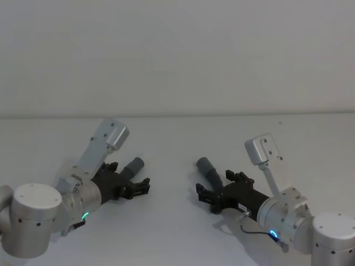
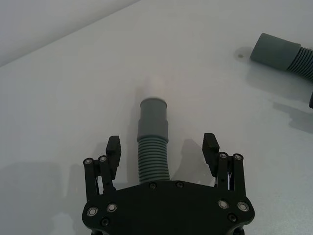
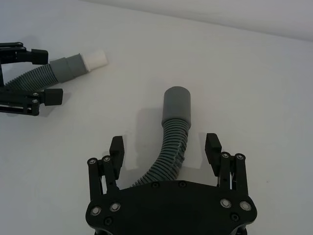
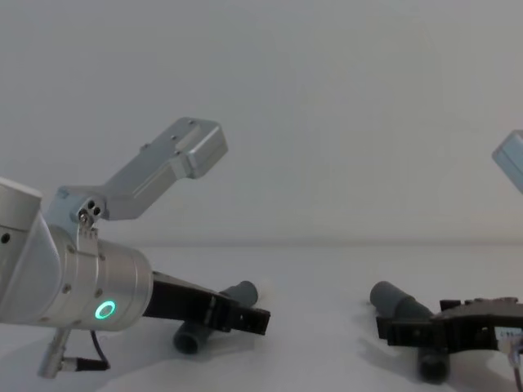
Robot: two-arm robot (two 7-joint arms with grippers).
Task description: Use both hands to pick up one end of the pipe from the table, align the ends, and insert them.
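Gaping apart, left gripper [image 2: 162, 141] straddles the plug piece [image 2: 153, 120], right gripper [image 3: 165, 145] the socket piece [image 3: 176, 105], their bodies hiding rear ends.

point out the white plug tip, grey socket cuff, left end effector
white plug tip [image 3: 95, 59], right wrist view, middle of the tip
grey socket cuff [image 3: 177, 104], right wrist view, its smooth side
left end effector [image 2: 162, 143], left wrist view, midway between fingertips

Looking like a robotics lab test station, plain matte white table [image 1: 172, 227] spreading wide, blank pale wall [image 1: 177, 55] rising right behind it, flat even lighting falling throughout
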